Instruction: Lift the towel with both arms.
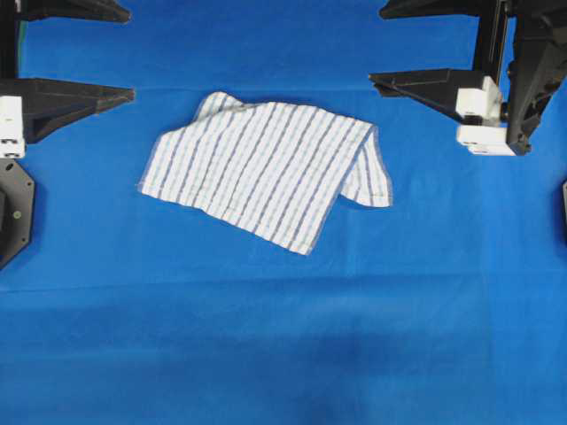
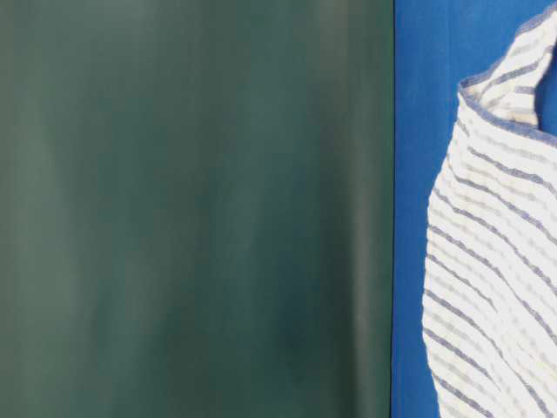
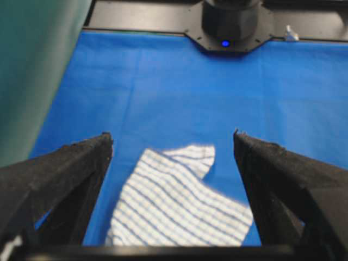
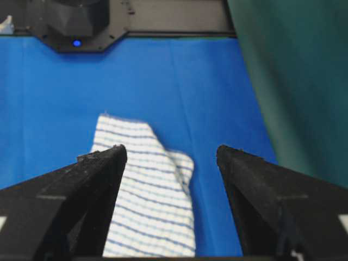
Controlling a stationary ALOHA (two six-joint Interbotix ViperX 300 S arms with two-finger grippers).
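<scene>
towel (image 1: 266, 168): flat on blue bench cloth (image 1: 283, 354), long axis running between the arms, right end folded over | left gripper (image 1: 131, 53): spread, empty, apart from towel | right gripper (image 1: 376, 46): spread, empty, slightly nearer its end

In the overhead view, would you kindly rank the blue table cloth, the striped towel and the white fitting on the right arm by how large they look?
1. Blue table cloth: it fills most of the view.
2. Towel: a crumpled patch at the centre.
3. White fitting: plainly smallest, though it sits nearer the camera, so it looks larger than it is.
</scene>
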